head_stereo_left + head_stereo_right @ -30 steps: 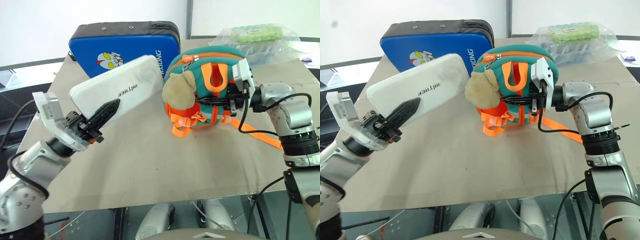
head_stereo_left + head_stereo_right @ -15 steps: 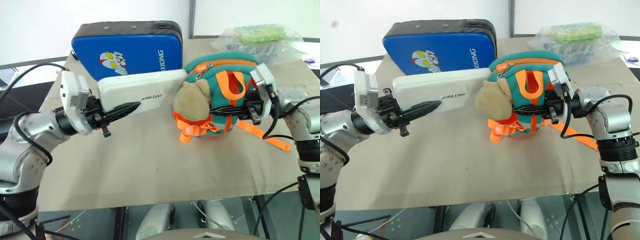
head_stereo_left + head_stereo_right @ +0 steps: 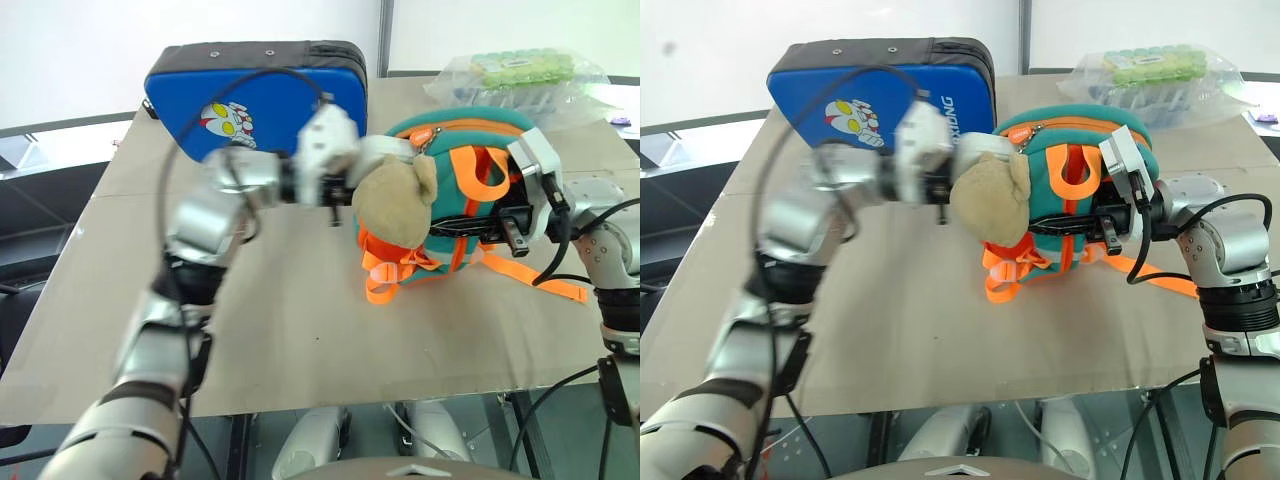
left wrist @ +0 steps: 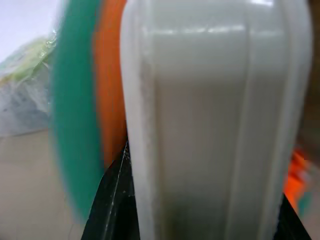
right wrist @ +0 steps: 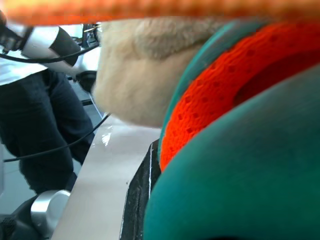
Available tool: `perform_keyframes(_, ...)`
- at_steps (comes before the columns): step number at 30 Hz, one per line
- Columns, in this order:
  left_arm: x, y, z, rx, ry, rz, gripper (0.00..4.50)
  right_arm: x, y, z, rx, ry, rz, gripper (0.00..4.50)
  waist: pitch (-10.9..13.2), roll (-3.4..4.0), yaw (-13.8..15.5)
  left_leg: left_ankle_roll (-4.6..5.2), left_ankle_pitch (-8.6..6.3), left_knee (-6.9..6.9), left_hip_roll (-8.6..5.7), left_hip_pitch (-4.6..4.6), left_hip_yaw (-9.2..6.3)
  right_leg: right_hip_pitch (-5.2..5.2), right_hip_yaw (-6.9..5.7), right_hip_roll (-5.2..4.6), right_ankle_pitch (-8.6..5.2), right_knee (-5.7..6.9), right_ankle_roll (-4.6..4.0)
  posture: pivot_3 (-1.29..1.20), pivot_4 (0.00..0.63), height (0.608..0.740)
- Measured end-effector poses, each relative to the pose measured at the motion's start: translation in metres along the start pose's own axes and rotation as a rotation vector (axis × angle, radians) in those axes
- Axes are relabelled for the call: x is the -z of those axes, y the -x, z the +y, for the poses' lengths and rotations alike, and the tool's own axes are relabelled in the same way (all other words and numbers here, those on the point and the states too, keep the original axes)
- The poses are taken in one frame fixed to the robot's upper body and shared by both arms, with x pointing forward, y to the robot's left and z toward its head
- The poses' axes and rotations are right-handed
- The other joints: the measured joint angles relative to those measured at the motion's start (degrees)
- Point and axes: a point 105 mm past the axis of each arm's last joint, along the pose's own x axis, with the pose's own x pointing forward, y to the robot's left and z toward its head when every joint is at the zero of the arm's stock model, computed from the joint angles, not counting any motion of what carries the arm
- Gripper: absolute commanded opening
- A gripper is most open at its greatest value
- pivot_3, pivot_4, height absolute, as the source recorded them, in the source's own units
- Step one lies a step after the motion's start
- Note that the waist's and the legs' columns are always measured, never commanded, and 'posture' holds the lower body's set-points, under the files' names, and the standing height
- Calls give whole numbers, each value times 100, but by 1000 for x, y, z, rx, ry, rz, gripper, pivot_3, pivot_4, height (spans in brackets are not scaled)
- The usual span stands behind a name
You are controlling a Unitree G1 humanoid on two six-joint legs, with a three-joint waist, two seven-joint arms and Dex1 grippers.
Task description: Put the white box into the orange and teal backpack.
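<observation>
The orange and teal backpack (image 3: 470, 150) stands on the table at centre right, with a tan plush toy (image 3: 395, 200) hanging on its front. My left gripper (image 3: 345, 180) is shut on the white box (image 3: 383, 150) and points right. The box's far end is hidden behind the plush at the backpack's top opening. In the left wrist view the white box (image 4: 210, 125) sits between the black fingers (image 4: 112, 200), against teal and orange fabric. My right gripper (image 3: 503, 222) is shut on the backpack's right side, and teal fabric (image 5: 240, 190) lies against its finger (image 5: 142, 195).
A large blue padded case (image 3: 250, 95) with a cartoon print stands at the back left. A clear plastic bag of green items (image 3: 520, 75) lies at the back right. An orange strap (image 3: 545, 285) trails on the table. A person in dark trousers (image 5: 35, 125) stands beyond the table's edge.
My left arm swung right and forward with the white box, rolling it level and bringing its end to the backpack's top. The right gripper kept its hold and drew back slightly.
</observation>
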Motion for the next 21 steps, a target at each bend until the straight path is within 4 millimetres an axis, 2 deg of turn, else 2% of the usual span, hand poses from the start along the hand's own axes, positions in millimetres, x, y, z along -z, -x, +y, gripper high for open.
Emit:
perform_keyframes(2, 16, -24, -1, -2, -12, 87, 1137, 4, 1, 2, 17, -12, 1, 65, 0, 0, -44, 0, 0, -1, 0, 9, 7, 0, 15, 2, 1, 9, 2, 0, 150, 739)
perform_keyframes(3, 21, -30, -1, -6, -9, 100, 2077, 5, 3, 1, 30, -19, 1, 0, 0, 0, -53, 0, 0, -3, 1, 11, 6, -2, 16, 3, 1, 14, 2, 0, 150, 739)
perform_keyframes(4, 22, -31, -2, -3, -2, 98, 2155, 6, 3, 1, 37, -20, 1, 0, -1, 1, -52, 0, 0, -4, 1, 13, 5, -3, 15, 3, 1, 18, 2, 0, 150, 739)
perform_keyframes(6, 26, -35, -3, 0, 6, 90, 2963, 6, 5, -1, 72, -16, 2, 0, -1, 1, -30, 0, 0, -3, 2, 16, 1, -2, 10, 2, 1, 29, 2, 0, 150, 739)
perform_keyframes(8, 30, -34, -3, -9, 18, 88, 3407, 6, 4, -1, 84, -14, 4, 0, -1, 1, -24, 0, 0, 0, 1, 18, 3, -2, 14, 1, 1, 38, 2, 0, 150, 739)
perform_keyframes(10, 30, -15, -3, -41, 118, 22, 4288, 7, 2, -6, 123, -2, 7, 0, -1, 0, -53, 0, 0, 2, 0, 19, 7, -8, 24, 1, 1, 45, 2, 0, 150, 739)
perform_keyframes(12, 28, 16, -7, -46, 240, -50, 4288, 11, 4, -11, 163, 0, 24, 0, 0, 0, -131, 0, 0, 0, 2, 21, 8, -18, 36, 7, 1, 53, 2, 0, 150, 739)
perform_keyframes(14, 25, 64, -10, -53, 366, -96, 4288, 14, 7, -17, 205, 0, 36, 0, 0, 0, -230, -1, 0, -9, 6, 22, 7, -31, 37, 12, 0, 63, 1, 0, 150, 739)
perform_keyframes(15, 23, 79, -12, -60, 392, -106, 4288, 16, 9, -19, 219, -4, 38, 0, 0, 1, -229, -1, 0, -9, 6, 24, 6, -31, 37, 12, 0, 65, 1, 0, 150, 739)
perform_keyframes(16, 21, 103, -17, -67, 447, -118, 4288, 16, 9, -21, 232, -2, 36, 0, 0, 1, -231, -1, 0, -11, 6, 25, 6, -31, 36, 13, 0, 65, 1, 0, 150, 739)
perform_keyframes(19, 12, 133, -30, -59, 552, -166, 4288, 19, 10, -25, 243, -6, 30, 0, 0, 0, -168, -1, -1, -2, 1, 24, 1, -17, 28, 6, 0, 59, 1, 0, 150, 739)
perform_keyframes(21, 1, 137, -36, -38, 571, -210, 4288, 20, 9, -26, 246, -12, 27, 0, 0, -2, -74, 0, -1, 4, -2, 25, -1, -7, 24, 3, 1, 52, 1, 0, 150, 739)
